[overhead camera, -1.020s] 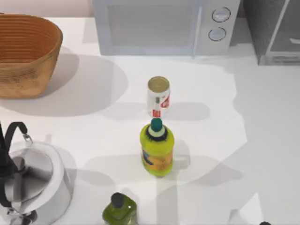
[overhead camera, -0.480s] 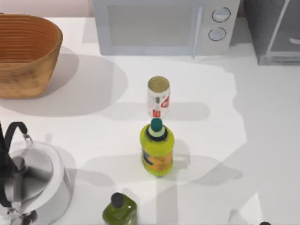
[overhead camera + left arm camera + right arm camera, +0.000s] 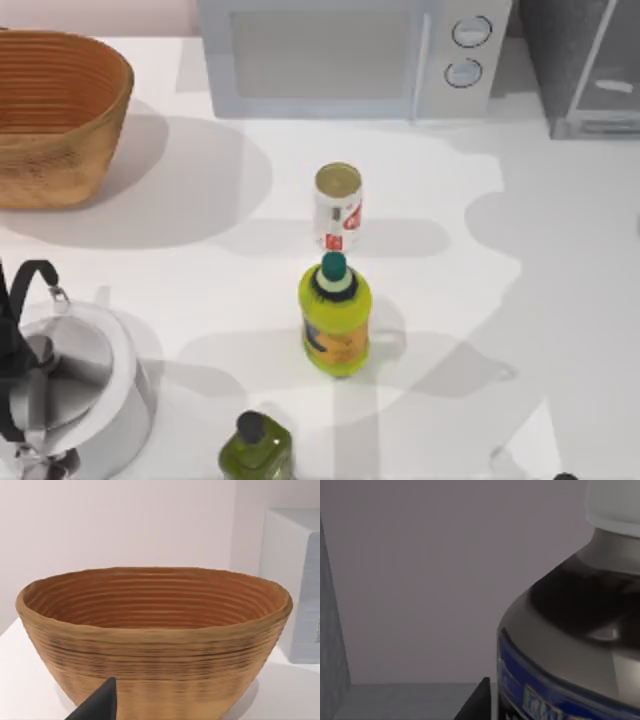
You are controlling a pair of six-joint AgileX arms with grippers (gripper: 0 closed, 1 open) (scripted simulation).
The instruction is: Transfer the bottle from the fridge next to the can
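In the right wrist view the bottle (image 3: 570, 630) is very close: dark body, white cap, blue label band. It stands inside the grey fridge (image 3: 395, 580). My right gripper (image 3: 492, 700) is shut on the bottle, with one dark fingertip (image 3: 475, 700) pressed against its side; the other finger is hidden. In the top view the fridge (image 3: 585, 60) stands at the back right, its pale door ajar. The white can (image 3: 338, 205) with red markings stands mid-table. My left gripper (image 3: 97, 707) is parked facing the basket.
A yellow-green bottle (image 3: 335, 320) stands just in front of the can, and a small olive bottle (image 3: 255, 445) is nearer the front edge. A metal kettle (image 3: 70, 385) sits front left, a woven basket (image 3: 55, 115) back left, and a white microwave (image 3: 350, 55) at the back.
The shadows on the right half of the table have shifted and spread. A pale patch behind the fridge door has moved a little to the left. The can and the other bottles stay put.
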